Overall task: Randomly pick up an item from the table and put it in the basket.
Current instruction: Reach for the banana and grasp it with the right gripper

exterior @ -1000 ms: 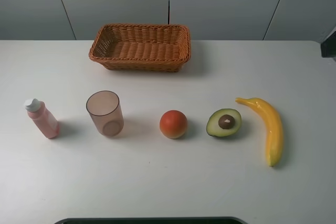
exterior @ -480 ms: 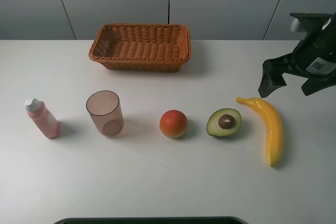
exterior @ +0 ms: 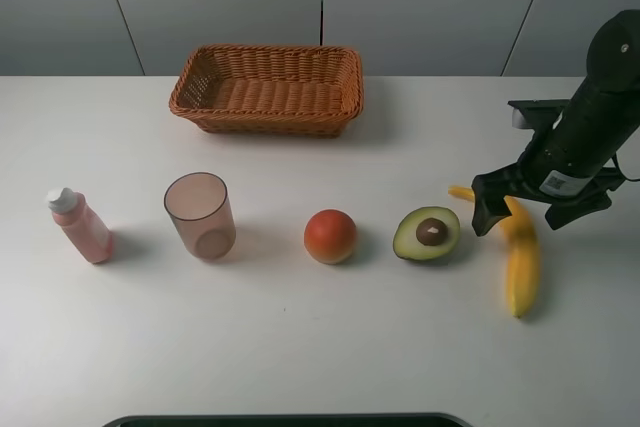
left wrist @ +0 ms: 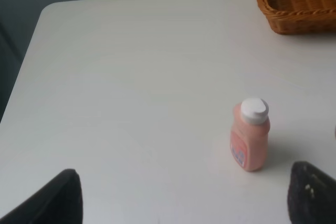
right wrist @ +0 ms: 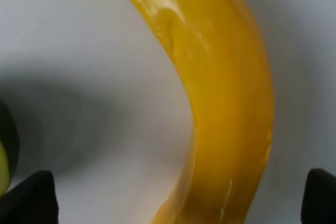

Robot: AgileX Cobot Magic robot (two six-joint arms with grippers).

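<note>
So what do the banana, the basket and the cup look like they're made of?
The banana looks like glossy moulded plastic, going by its hard sharp highlights; probably a fake fruit. The basket is woven wicker or similar strands, matte orange-brown, weave plainly visible. The cup seems translucent pinkish plastic, since its base shows through the wall; tinted glass can't be ruled out.

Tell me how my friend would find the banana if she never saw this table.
Look at the white table with the basket at the back. Five things sit in a row in front of it; go to the right end, beside the avocado. The banana is the only long, curved, yellow one, and the right gripper hangs open over it.
</note>
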